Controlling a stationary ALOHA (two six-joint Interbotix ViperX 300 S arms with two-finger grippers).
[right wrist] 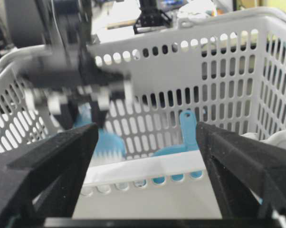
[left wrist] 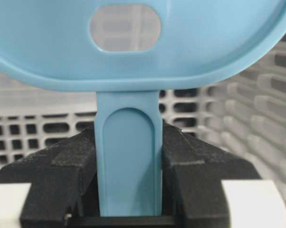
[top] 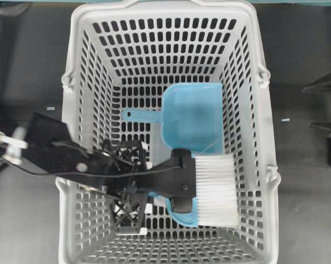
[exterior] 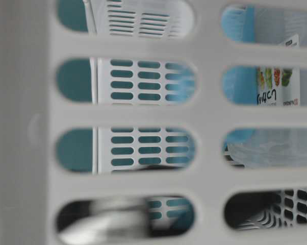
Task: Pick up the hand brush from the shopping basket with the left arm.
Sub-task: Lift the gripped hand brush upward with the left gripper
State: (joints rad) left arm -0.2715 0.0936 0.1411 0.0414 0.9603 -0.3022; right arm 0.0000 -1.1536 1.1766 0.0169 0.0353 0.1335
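The only print I can find is on a white label, seen from table level through the slots of the shopping basket, at about two o'clock. It bears small coloured vegetable-like pictures and a vertical line of Japanese characters, too blurred for me to read.

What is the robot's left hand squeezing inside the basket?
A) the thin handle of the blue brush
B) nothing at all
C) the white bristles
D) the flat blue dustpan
A: in the left wrist view the black fingers press on both sides of the thin blue handle of the hand brush, while the dustpan lies apart, untouched, in the shopping basket.
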